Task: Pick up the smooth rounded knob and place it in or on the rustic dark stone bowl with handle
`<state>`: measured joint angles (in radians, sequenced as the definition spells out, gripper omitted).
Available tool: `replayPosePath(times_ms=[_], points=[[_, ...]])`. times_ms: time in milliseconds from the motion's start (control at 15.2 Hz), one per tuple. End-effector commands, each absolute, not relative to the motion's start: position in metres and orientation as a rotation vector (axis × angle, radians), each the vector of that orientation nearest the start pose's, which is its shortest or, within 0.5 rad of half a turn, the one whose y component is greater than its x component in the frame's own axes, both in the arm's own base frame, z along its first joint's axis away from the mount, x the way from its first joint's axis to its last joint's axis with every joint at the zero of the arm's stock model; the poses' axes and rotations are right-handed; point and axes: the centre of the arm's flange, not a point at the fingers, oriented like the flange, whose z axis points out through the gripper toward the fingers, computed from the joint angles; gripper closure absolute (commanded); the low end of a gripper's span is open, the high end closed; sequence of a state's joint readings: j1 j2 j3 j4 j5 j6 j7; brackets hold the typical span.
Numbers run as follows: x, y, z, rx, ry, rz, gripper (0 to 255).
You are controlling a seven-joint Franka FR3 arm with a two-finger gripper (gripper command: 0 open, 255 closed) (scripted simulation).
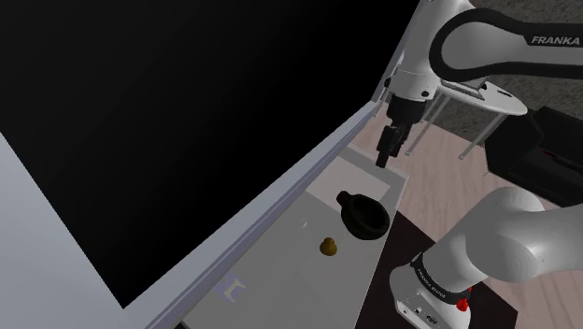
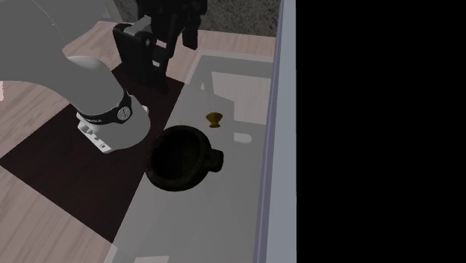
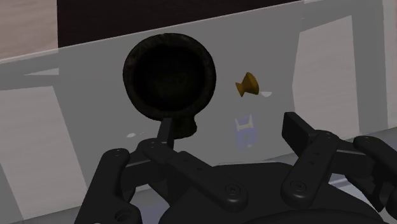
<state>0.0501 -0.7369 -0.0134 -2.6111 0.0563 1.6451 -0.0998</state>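
Looking at this one, the fingers point(image 3: 298, 129) are spread wide with nothing between them, hanging high up and roughly over the space between the bowl point(image 1: 362, 213) and the knob. The knob point(image 1: 329, 247) sits on the desk point(image 1: 290, 280) beside the bowl. It's near the bowl but clearly not touching it. So nothing is picked up yet, and I'd say the reach is the step in hand.

Stuff I'd worry about:

- The bowl is just to one side of the knob. If the arm cuts across low, a finger probably clips the rim or the stubby handle point(image 3: 184, 125) and shoves the bowl.
- The bowl looks like it's right at the desk's edge on the stand side, so a bump there could tip it off.
- The knob is tiny, brownish and rounded with a flared end. If the fingers close off-centre on the curved part, my guess is it squirts out sideways and rolls, maybe toward the wall side of the bowl where it's harder to reach.
- I can't tell if the knob is upright or leaning, so the grasp angle is a gamble.
- Coming down too close to the bowl side of the knob means a finger lands on the bowl instead.
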Motion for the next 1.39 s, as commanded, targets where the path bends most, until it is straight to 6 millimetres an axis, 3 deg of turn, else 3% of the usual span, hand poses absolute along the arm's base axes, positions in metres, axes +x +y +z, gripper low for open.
replayPosePath(times_ms=[0, 1188, 1320], points=[[0.303, 0.027, 0.438, -3.042, -0.213, 0.349, 0], [0.302, 0.128, 0.222, -3.016, -0.343, 0.386, 0], [0.301, 0.129, 0.216, -3.016, -0.344, 0.386, 0]])
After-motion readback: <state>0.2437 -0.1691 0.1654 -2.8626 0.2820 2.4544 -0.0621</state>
